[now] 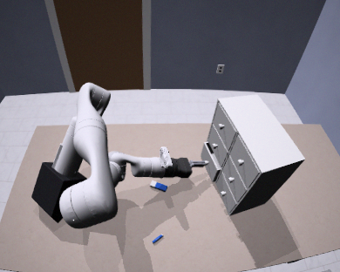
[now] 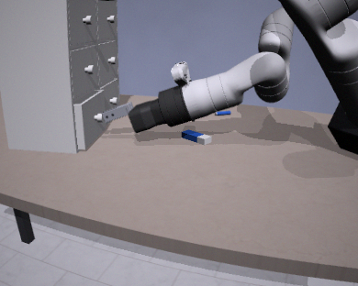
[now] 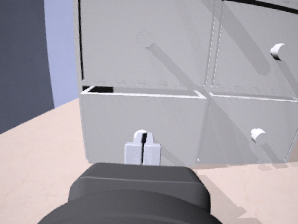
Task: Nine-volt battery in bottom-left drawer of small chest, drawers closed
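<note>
Pushing bottom-left drawer (image 1: 213, 162) (image 2: 91, 120) (image 3: 142, 117) in; fingers (image 1: 199, 164) (image 2: 117, 113) together, empty. Knob (image 1: 207, 162) (image 2: 98, 117) (image 3: 140, 134) ahead of fingertips; off-centre pressure risked slipping, skewing the tray.

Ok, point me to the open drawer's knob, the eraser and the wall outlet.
open drawer's knob (image 1: 207, 162) (image 2: 98, 117): top, exterior; its head
eraser (image 1: 161, 187) (image 2: 190, 136): top, exterior; blue sleeve
wall outlet (image 1: 221, 69): top; faceplate

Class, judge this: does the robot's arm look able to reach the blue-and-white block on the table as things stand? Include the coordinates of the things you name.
Probably yes: the block (image 1: 159, 186) (image 2: 195, 137) lies in the open beside the arm (image 1: 147, 166) (image 2: 213, 95), nothing covering it, though the shut pincer (image 1: 207, 163) (image 2: 104, 116) (image 3: 144, 142) must open first.
</note>
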`<state>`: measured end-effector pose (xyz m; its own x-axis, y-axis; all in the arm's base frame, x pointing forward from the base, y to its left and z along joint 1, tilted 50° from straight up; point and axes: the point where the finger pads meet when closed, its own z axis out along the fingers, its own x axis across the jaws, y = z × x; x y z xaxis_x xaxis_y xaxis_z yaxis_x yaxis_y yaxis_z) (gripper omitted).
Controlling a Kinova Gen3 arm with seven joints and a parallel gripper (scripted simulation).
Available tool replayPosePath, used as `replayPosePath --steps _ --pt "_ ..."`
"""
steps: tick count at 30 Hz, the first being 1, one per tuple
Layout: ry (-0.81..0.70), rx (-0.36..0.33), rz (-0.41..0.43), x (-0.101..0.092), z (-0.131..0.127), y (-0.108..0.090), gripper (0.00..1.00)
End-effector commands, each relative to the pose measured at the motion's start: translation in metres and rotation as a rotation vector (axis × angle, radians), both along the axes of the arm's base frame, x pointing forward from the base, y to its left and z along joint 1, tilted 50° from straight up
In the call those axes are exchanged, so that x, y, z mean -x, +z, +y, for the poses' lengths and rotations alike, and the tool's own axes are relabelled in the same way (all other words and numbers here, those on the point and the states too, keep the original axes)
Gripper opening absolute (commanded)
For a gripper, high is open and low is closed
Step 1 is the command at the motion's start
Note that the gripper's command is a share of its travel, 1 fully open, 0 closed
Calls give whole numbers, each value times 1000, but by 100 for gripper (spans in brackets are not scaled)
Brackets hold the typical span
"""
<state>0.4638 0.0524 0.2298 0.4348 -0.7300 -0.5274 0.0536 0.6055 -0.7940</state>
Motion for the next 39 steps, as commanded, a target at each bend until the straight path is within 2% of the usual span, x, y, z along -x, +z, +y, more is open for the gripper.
replayPosePath --steps 1,39 --pt "-2 14 -3 -5 2 2 0" --pt "-1 13 -3 -12 3 7 0"
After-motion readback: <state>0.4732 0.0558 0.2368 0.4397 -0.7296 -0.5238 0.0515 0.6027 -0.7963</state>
